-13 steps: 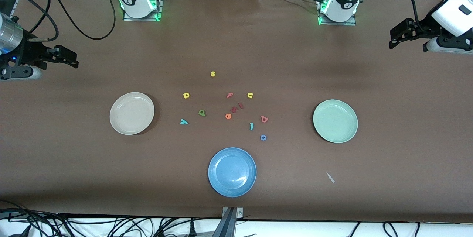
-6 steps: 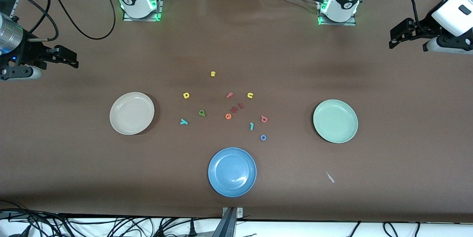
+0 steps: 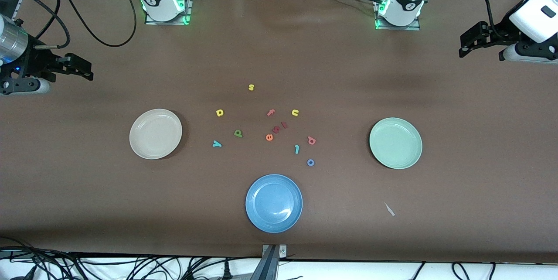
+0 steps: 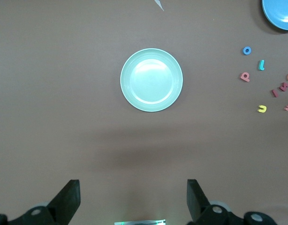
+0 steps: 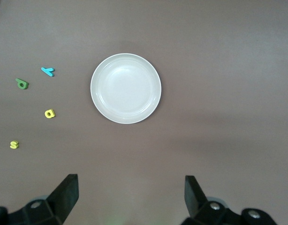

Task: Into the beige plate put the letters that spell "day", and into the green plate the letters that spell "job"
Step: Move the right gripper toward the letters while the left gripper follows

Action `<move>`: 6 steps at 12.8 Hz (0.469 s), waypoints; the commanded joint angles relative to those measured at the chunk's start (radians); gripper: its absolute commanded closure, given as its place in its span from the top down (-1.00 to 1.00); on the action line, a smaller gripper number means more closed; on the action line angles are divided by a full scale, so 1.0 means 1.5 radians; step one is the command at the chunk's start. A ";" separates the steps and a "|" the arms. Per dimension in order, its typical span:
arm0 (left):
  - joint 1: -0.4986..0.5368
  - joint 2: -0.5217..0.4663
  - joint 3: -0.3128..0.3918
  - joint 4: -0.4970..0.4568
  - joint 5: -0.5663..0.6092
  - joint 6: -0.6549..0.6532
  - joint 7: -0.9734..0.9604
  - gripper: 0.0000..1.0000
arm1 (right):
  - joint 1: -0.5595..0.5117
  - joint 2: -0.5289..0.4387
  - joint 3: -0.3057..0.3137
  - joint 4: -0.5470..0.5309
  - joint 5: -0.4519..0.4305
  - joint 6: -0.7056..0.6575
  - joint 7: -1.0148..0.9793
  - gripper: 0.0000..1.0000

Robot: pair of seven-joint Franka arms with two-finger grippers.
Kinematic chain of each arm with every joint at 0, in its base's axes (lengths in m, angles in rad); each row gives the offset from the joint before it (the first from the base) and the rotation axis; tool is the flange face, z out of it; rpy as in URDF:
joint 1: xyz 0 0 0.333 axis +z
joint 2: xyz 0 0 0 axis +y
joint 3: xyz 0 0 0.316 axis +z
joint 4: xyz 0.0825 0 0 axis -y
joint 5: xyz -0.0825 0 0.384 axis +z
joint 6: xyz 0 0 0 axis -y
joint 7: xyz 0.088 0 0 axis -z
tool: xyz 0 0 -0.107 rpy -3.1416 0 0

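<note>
Spread wide and holding nothing: fingers (image 4: 69, 199) of the left gripper (image 4: 133, 199), raised at the left arm's table end; likewise fingers (image 5: 66, 194) of the right gripper (image 5: 131, 194), at the right arm's end. Both waiting.

Lying mid-table, none plated: yellow "a" (image 3: 219, 113), green "d" (image 3: 238, 133), teal "y" (image 3: 216, 143) toward the beige plate (image 3: 138, 151); teal "j" (image 3: 297, 149), blue "o" (image 3: 310, 162), pinkish-red "b" (image 3: 311, 140) toward the green plate (image 3: 378, 160). Broad bare brown table (image 3: 479, 140) around both plates (rims well apart from every letter). Nearer the camera, a blue plate (image 3: 255, 221).
</note>
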 commanded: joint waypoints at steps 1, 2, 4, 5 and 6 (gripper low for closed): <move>0.003 0.008 -0.003 0.019 0.011 -0.014 0.013 1.00 | 0.003 0.012 0.003 0.013 -0.002 -0.011 0.000 1.00; 0.004 0.008 -0.003 0.019 0.011 -0.014 0.013 1.00 | 0.004 0.015 0.006 0.013 0.000 -0.011 -0.002 1.00; 0.005 0.009 -0.003 0.019 0.010 -0.014 0.013 1.00 | 0.008 0.016 0.006 0.013 0.016 -0.010 -0.001 1.00; 0.005 0.009 -0.003 0.019 0.010 -0.014 0.013 1.00 | 0.011 0.019 0.010 0.013 0.023 -0.010 -0.001 1.00; 0.005 0.009 -0.003 0.019 0.011 -0.014 0.013 1.00 | 0.016 0.025 0.020 0.012 0.025 -0.010 0.000 1.00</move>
